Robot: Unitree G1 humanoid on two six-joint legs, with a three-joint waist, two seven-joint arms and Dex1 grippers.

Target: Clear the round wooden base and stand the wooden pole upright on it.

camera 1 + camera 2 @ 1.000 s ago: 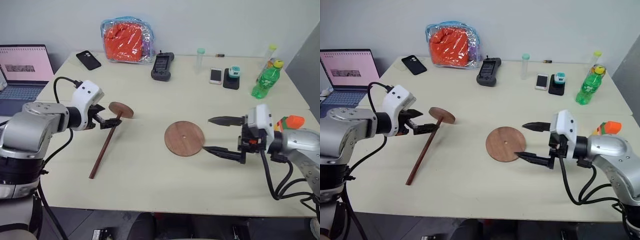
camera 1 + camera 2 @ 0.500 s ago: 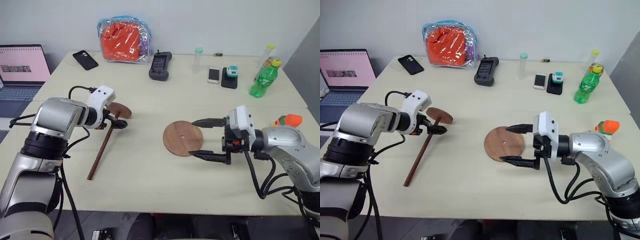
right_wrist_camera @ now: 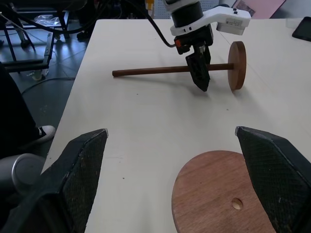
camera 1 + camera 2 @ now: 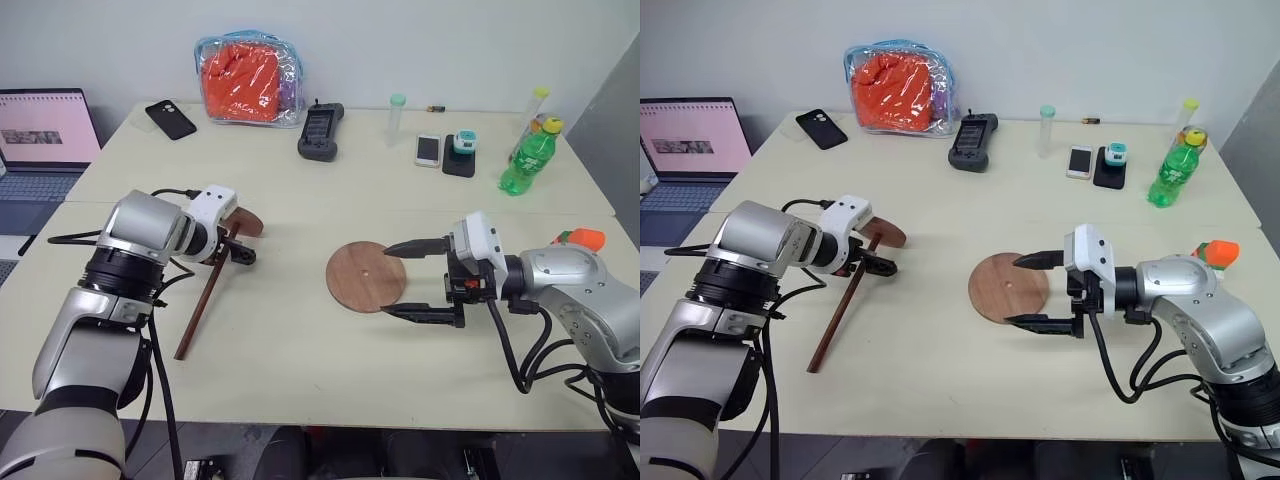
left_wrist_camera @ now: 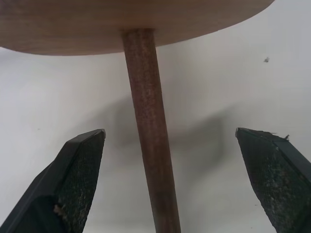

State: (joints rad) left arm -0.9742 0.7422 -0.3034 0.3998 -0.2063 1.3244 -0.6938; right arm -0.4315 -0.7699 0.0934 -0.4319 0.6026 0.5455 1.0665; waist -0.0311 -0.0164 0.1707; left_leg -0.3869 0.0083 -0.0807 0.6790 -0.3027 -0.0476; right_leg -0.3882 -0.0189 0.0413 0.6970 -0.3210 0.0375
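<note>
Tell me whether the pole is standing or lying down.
Lying down. The pole rests flat on the table, its disc end on edge, away from the base. The open left gripper straddles its rod.

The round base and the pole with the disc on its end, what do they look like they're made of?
The round wooden base looks like thin wood, reddish-brown with a smooth matt face, faint grain and a small centre hole. The wooden pole also looks like wood: darker brown, with lengthwise grain streaks; its end disc is paler at the edge. Whether either is varnished I cannot tell.
</note>
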